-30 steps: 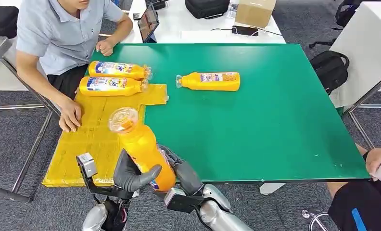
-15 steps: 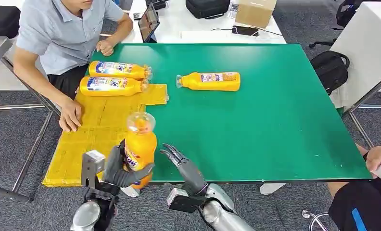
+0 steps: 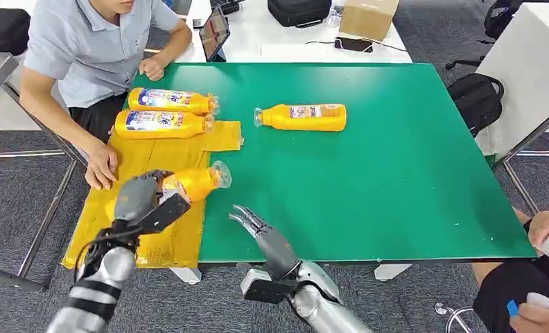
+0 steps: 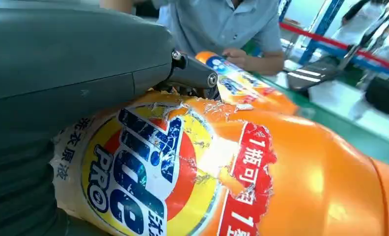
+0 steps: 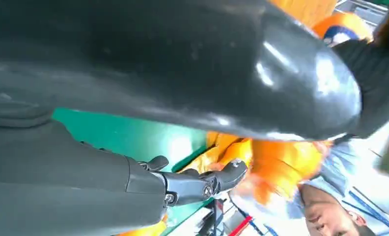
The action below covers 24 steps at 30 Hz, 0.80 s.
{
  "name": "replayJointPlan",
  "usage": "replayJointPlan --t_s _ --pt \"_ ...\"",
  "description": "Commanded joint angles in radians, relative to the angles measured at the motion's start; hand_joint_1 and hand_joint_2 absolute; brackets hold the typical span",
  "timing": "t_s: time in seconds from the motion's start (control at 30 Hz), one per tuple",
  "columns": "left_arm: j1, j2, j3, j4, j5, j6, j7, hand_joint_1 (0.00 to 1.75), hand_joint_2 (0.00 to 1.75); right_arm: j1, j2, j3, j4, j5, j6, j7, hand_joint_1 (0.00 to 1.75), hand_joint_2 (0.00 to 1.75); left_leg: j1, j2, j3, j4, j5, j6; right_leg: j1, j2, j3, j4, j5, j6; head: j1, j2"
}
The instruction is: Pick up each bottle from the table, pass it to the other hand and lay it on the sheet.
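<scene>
My left hand grips an orange bottle and holds it nearly flat just over the yellow sheet, its clear cap pointing right. Up close in the left wrist view, the held bottle's torn blue and red label sits right beside my hand. Two more orange bottles lie side by side at the sheet's far end. Another bottle lies on the green table, cap to the left. My right hand hovers open above the table's near edge, holding nothing; its fingers are apart.
A person in a grey shirt sits at the table's left, one hand resting on the sheet's left edge. Another person's hand is at the right edge. A tablet stands beyond the table.
My right hand stayed open and nearly still. My left hand carried the bottle forward over the sheet and tipped it from upright to nearly flat.
</scene>
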Motion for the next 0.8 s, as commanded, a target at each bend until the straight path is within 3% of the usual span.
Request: replayJointPlan --t_s 0.03,0.17,0.27,0.33,0.37,0.4,0.47,0.5,0.8 --pt "-0.237 0.044 -0.092 0.396 -0.085 -0.029 0.023 1.68 1.75 -0.057 -0.001 0.029 0.065 -0.011 0.020 -0.034 0.00 0.00 0.000 -0.002 0.003 -0.001 0.000 0.001 0.001 -0.003 0.004 -0.001 -0.001 -0.003 0.000 0.000" --pt "-0.266 0.037 -0.121 0.468 -0.112 -0.035 0.028 1.69 1.75 -0.062 0.000 0.043 0.068 -0.017 0.030 -0.034 0.00 0.00 0.000 0.000 0.004 -0.001 -0.001 0.001 0.001 -0.001 0.005 -0.001 -0.001 -0.003 0.000 0.000" --pt "-0.310 0.022 -0.149 0.582 -0.105 -0.093 0.004 1.61 1.75 -0.067 0.007 0.066 0.076 -0.025 0.040 -0.034 0.00 0.00 0.000 -0.002 0.003 -0.001 -0.001 0.001 0.001 -0.003 0.004 0.000 -0.001 -0.003 0.000 0.000" --pt "-0.318 0.021 -0.166 0.614 -0.104 -0.090 -0.019 1.40 1.75 -0.070 0.008 0.075 0.082 -0.034 0.037 -0.034 0.00 0.00 0.000 -0.001 0.003 0.000 0.000 0.001 0.001 -0.002 0.003 0.000 -0.001 -0.002 0.000 0.000" --pt "-0.323 0.019 -0.165 0.631 -0.085 -0.097 -0.032 1.13 1.75 -0.071 0.005 0.083 0.083 -0.043 0.032 -0.034 0.00 0.00 0.000 -0.001 0.002 0.000 0.000 0.001 0.000 -0.002 0.002 0.000 0.000 -0.002 0.000 0.000" --pt "-0.323 0.017 -0.158 0.630 -0.070 -0.097 -0.041 0.70 1.75 -0.072 0.004 0.084 0.083 -0.047 0.035 -0.034 0.00 0.00 0.000 -0.001 0.003 -0.001 0.000 0.001 0.001 -0.002 0.004 -0.001 -0.001 -0.003 0.000 0.000" --pt "-0.321 0.014 -0.140 0.620 -0.032 -0.101 -0.066 0.09 1.75 -0.072 0.002 0.085 0.080 -0.065 0.042 -0.034 0.00 0.00 0.000 0.000 0.003 0.000 -0.001 0.001 0.001 -0.002 0.003 -0.001 -0.001 -0.003 0.000 0.000" --pt "-0.321 0.011 -0.127 0.619 -0.012 -0.112 -0.072 0.00 1.75 -0.071 0.002 0.085 0.081 -0.070 0.047 -0.034 0.00 0.00 0.000 -0.001 0.002 0.000 0.000 0.001 0.001 -0.002 0.003 0.000 -0.001 -0.002 0.000 0.000" --pt "-0.318 0.014 -0.097 0.594 0.053 -0.146 -0.106 0.00 1.75 -0.073 0.004 0.091 0.080 -0.084 0.057 -0.034 0.00 0.00 0.000 0.000 0.004 0.000 -0.001 0.001 0.001 -0.001 0.004 0.000 -0.001 -0.003 0.000 0.000"
